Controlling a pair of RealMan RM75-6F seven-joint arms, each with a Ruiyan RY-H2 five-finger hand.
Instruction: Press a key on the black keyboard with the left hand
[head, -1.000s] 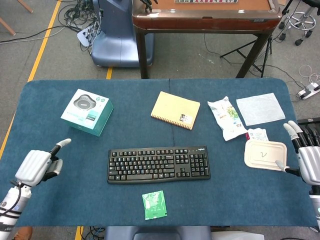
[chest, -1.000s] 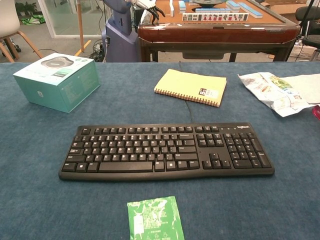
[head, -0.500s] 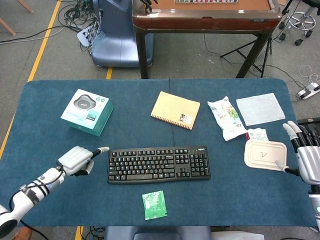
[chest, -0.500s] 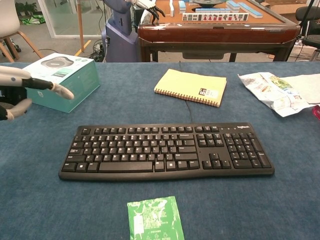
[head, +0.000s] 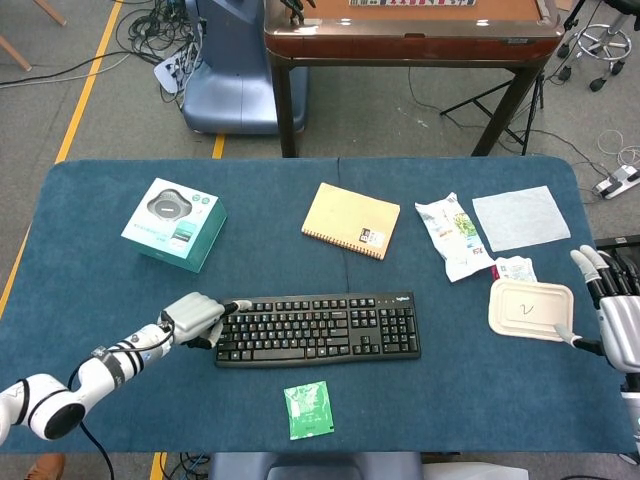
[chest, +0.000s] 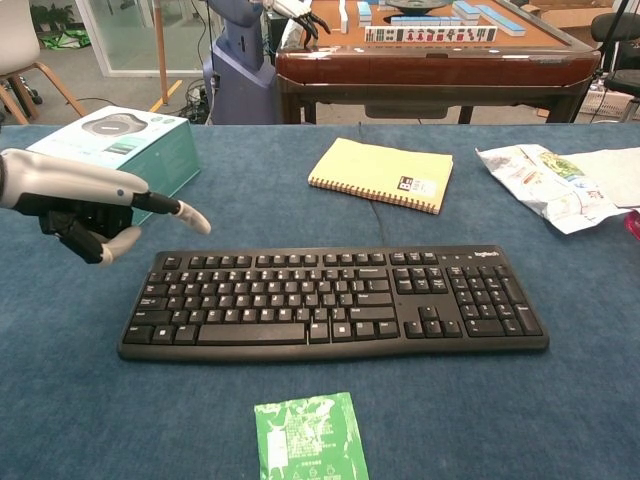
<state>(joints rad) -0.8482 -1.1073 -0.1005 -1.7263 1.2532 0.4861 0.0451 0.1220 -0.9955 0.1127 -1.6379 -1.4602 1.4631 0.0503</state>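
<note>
The black keyboard (head: 317, 328) (chest: 335, 300) lies flat at the middle front of the blue table. My left hand (head: 195, 318) (chest: 85, 205) is at its left end, one finger stretched out and the rest curled in. In the chest view the outstretched fingertip (chest: 200, 221) hangs just above the keyboard's upper left corner, clear of the keys. My right hand (head: 615, 310) is held well above the table's right edge with its fingers spread and nothing in it; only the head view shows it.
A teal box (head: 175, 223) (chest: 115, 160) stands behind my left hand. A yellow notebook (head: 350, 220) lies behind the keyboard, and a green packet (head: 308, 408) in front of it. A snack bag (head: 452, 235), a white cloth (head: 520, 217) and a white container (head: 530, 310) lie at the right.
My left hand has moved right from the table's left edge to the keyboard's left end, with one finger pointing over the corner keys. The right hand has stayed put.
</note>
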